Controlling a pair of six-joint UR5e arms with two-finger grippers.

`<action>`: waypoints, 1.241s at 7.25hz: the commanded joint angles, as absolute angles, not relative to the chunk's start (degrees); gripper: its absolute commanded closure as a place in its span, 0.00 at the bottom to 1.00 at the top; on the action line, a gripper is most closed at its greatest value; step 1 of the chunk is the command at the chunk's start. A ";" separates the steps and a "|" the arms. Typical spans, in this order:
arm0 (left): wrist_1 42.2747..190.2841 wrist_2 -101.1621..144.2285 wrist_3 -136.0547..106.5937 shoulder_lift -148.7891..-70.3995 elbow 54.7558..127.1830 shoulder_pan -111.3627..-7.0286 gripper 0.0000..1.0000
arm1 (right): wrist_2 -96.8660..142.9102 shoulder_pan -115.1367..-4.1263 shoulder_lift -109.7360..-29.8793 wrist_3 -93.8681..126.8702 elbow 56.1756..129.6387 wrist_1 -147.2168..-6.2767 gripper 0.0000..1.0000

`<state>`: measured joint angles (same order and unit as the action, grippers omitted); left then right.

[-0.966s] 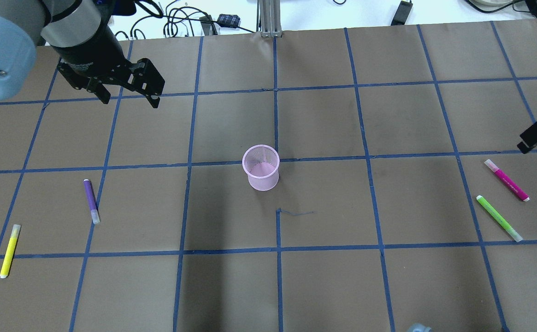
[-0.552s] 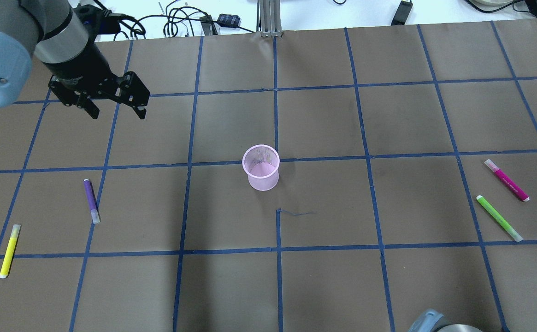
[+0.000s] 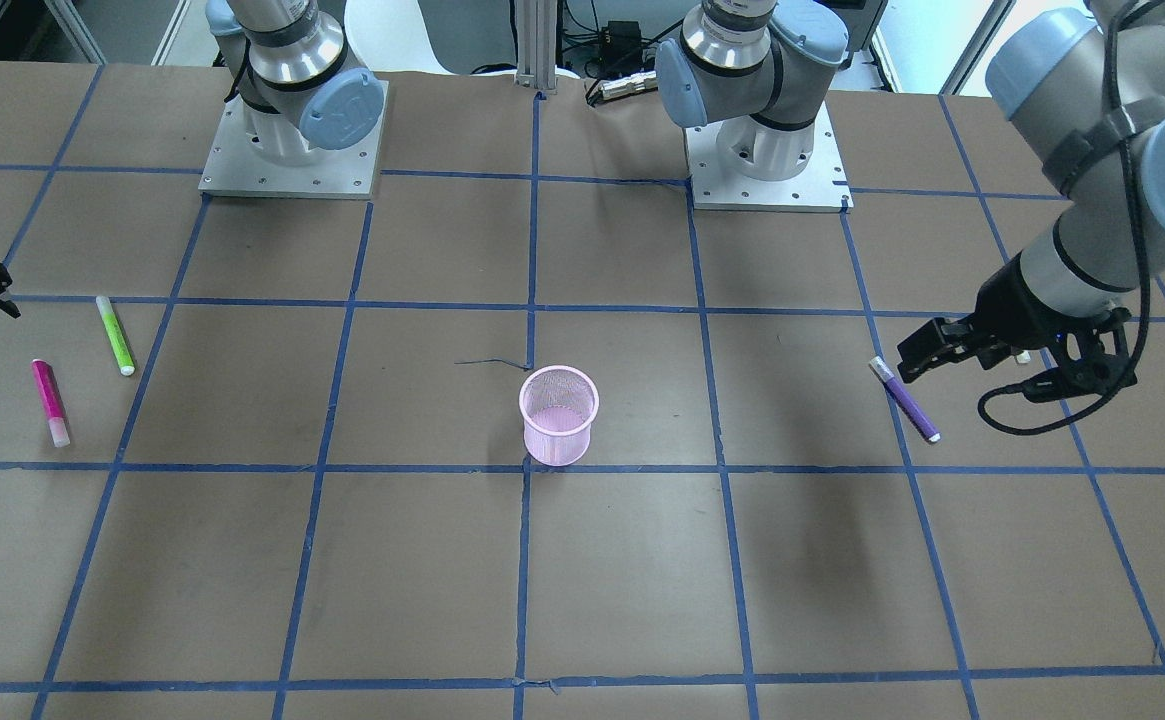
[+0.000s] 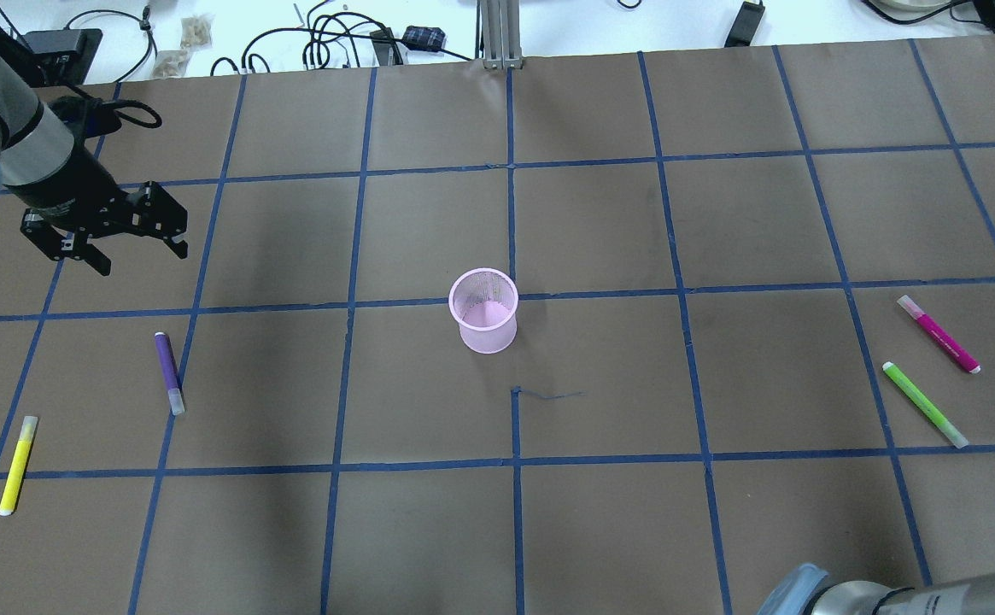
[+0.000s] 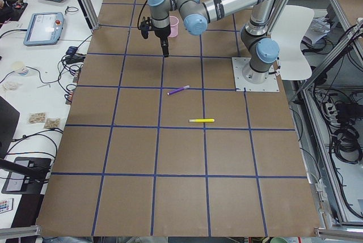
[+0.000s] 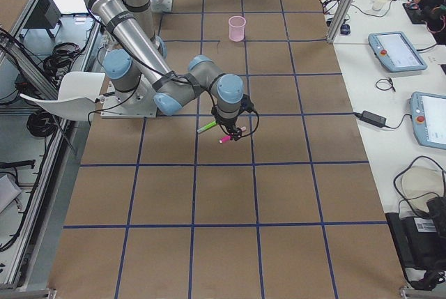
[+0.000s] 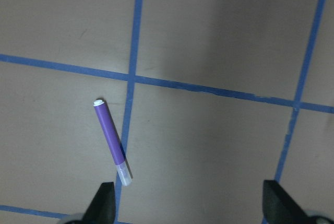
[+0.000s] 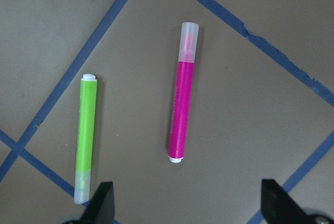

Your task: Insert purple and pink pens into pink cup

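Two-arm pen scene: the upright pink wire-mesh cup (image 4: 483,309) stood at the centre of the brown paper-covered table (image 4: 599,239), with both task pens lying flat and well apart from it. The left gripper (image 7: 190,205), spread wide and empty, hung near the purple marker pen (image 7: 110,141) without touching it. The right gripper (image 8: 188,205), equally wide and empty, hung over the magenta-pink marker pen (image 8: 182,106), which lay beside a green marker pen (image 8: 86,140).

Four pens: one purple pen (image 4: 169,373), one pink pen (image 4: 939,334), one green pen (image 4: 924,404), one yellow pen (image 4: 18,465). One pink cup (image 4: 484,311).
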<state>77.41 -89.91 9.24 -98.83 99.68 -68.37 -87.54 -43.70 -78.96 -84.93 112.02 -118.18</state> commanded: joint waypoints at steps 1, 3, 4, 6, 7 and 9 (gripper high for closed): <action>69.67 -90.09 9.40 -102.55 104.12 -65.66 0.00 | -87.71 -43.59 -76.30 -85.69 113.90 -122.76 0.00; 65.13 -90.35 12.03 -102.92 108.97 -64.34 0.00 | -88.15 -43.59 -73.05 -85.69 114.52 -128.21 0.00; 64.87 -90.44 11.87 -103.44 109.33 -63.55 0.00 | -88.15 -43.59 -73.04 -85.52 115.83 -128.41 0.01; 62.85 -90.53 12.13 -106.33 109.25 -63.11 0.00 | -88.59 -43.59 -73.56 -84.64 118.30 -130.95 0.15; 61.80 -91.05 12.13 -107.30 109.34 -63.02 0.00 | -89.20 -43.59 -73.13 -84.90 118.39 -131.04 0.25; 61.18 -91.06 11.87 -108.28 110.56 -61.89 0.00 | -89.30 -43.68 -73.13 -84.64 118.39 -131.13 0.43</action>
<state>61.83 -91.02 12.02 -107.57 109.72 -62.74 -89.18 -43.60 -73.17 -84.91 118.29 -131.02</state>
